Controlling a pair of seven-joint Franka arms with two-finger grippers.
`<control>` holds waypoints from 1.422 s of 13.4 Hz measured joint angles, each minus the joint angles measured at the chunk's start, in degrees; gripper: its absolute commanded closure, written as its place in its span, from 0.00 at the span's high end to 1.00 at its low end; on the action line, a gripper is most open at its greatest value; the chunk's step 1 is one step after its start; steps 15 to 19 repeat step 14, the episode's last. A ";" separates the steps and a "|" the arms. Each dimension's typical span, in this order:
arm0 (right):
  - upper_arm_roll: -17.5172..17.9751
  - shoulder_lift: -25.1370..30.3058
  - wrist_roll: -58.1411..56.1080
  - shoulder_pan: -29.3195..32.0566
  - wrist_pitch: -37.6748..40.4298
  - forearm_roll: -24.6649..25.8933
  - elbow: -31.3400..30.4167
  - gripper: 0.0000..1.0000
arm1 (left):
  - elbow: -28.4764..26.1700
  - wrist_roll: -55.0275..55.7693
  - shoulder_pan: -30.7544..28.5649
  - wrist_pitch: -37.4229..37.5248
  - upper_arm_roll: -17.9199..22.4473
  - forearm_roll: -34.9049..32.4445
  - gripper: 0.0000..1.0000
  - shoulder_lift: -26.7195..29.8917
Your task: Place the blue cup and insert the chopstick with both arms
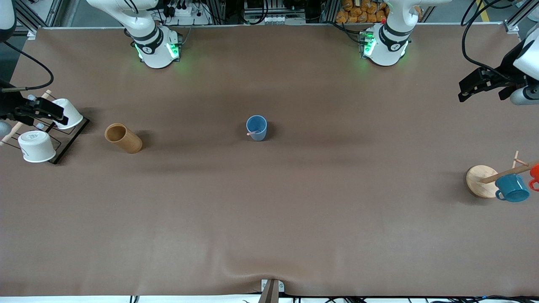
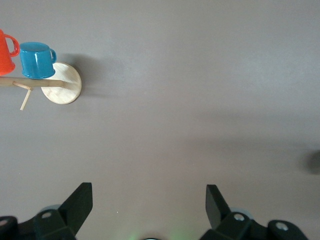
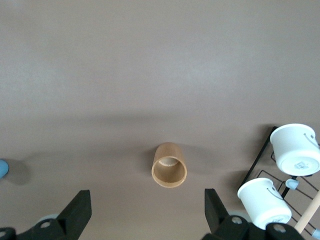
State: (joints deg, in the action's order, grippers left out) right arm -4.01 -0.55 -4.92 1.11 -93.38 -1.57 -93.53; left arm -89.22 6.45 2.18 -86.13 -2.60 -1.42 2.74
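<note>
The blue cup [image 1: 256, 127] stands upright mid-table. The pale-pink chopstick [image 1: 252, 133] sits inside it, with one end leaning over the rim on the side nearer the front camera. My left gripper [image 1: 465, 93] hangs open and empty in the air at the left arm's end of the table; in the left wrist view [image 2: 148, 202] only bare table lies between its fingers. My right gripper [image 1: 54, 112] hangs open and empty over the white-cup rack at the right arm's end; in the right wrist view [image 3: 147, 202] it frames the brown cylindrical holder. An edge of the blue cup [image 3: 2, 168] shows there.
A brown cylindrical holder [image 1: 123, 138] [image 3: 169, 171] stands upright between the blue cup and a black rack [image 1: 67, 141] with two white cups [image 1: 36, 145] [image 3: 296, 148]. A wooden mug tree [image 1: 482, 181] [image 2: 62, 90] carries a teal mug [image 1: 512, 188] [image 2: 37, 60] and a red mug [image 2: 6, 51].
</note>
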 measured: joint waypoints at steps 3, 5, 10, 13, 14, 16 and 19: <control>0.05 -0.89 0.00 0.00 0.05 0.82 3.26 1.00 | -0.07 0.00 0.00 -0.26 -0.04 0.00 1.00 -0.06; 0.08 -1.33 0.00 0.00 0.84 0.85 4.03 1.00 | -0.07 0.00 0.00 -0.29 -0.06 0.00 1.00 -0.06; 0.31 -1.59 0.01 0.00 1.06 0.86 4.87 1.00 | -0.01 -0.68 0.01 -0.40 -0.25 0.00 1.00 0.07; 0.40 -1.59 0.01 0.00 1.39 0.86 5.42 1.00 | 0.27 -0.95 0.07 -0.54 -0.33 0.00 1.00 0.07; 0.40 -1.60 0.01 0.00 1.42 0.88 5.42 1.00 | 0.30 -0.95 0.08 -0.55 -0.38 0.00 1.00 0.07; 0.40 -1.60 0.01 0.00 1.42 0.88 5.42 1.00 | 0.30 -0.95 0.08 -0.55 -0.38 0.00 1.00 0.07; 0.40 -1.60 0.01 0.00 1.42 0.88 5.42 1.00 | 0.30 -0.95 0.08 -0.55 -0.38 0.00 1.00 0.07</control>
